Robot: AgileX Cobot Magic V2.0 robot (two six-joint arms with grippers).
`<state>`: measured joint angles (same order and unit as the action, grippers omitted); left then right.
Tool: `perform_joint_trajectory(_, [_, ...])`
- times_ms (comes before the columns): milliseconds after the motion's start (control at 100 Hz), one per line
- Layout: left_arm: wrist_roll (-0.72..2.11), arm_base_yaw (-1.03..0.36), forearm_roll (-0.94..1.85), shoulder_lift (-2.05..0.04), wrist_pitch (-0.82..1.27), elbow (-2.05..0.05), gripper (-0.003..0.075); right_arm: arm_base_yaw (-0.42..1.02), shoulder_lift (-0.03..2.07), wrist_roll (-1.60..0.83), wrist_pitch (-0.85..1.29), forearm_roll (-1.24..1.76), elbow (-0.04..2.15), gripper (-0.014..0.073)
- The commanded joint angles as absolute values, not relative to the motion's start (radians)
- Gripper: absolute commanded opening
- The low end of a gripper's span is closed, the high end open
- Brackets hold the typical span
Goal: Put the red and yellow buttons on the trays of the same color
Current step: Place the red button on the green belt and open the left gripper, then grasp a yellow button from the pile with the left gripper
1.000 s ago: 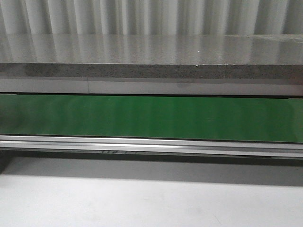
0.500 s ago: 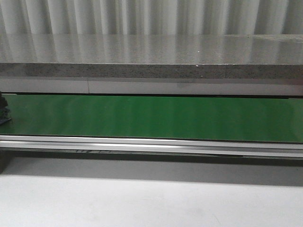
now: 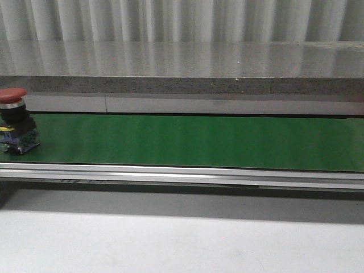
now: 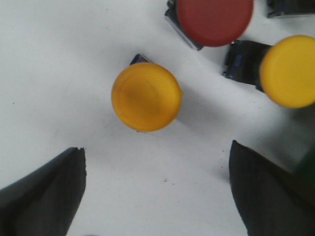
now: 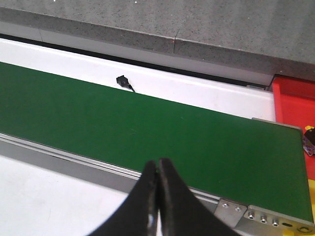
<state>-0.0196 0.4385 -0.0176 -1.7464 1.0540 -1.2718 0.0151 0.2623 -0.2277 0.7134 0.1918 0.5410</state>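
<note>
At the belt's (image 3: pixel 187 141) left end, red button (image 3: pixel 13 120) stands upright, cap up; left pincer (image 4: pixel 156 196) released, right pincer (image 5: pixel 157 189) clenched.

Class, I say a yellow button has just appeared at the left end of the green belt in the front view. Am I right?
Not quite: the button at the left end of the green belt has a red cap, not yellow. The front view shows it. It has indeed just appeared.

Left wrist view: 2 yellow buttons (image 4: pixel 146 96) (image 4: pixel 288 71), 1 red button (image 4: pixel 215 20). Front view: 1 red button (image 3: pixel 13 118) on the belt.
</note>
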Motion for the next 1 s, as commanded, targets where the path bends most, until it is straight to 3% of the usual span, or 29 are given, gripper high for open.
perform_joint_trajectory(0, [-0.043,0.439,-0.039,-1.736,1.018,-1.304,0.0565,0.015,0.270,-0.236,0.647,0.197,0.566,-0.0065])
perform_joint_trajectory(420, [-0.043,0.441,0.009,-1.809,0.850,-1.304,0.0554,0.015,0.270,-0.236,0.647,0.197,0.566,-0.0065])
perform_joint_trajectory(510, [-0.043,0.441,0.009,-1.815,0.850,-1.304,0.0493,0.015,0.270,-0.236,0.647,0.197,0.566,-0.0065])
perform_joint_trajectory(760, [-0.043,0.441,0.007,-1.815,0.838,-1.304,0.0195,0.015,0.270,-0.236,0.647,0.197,0.566,-0.0065])
perform_joint_trajectory(990, [-0.043,0.439,0.000,-1.748,0.836,-1.304,0.0135,0.015,0.270,-0.236,0.647,0.197,0.566,-0.0065])
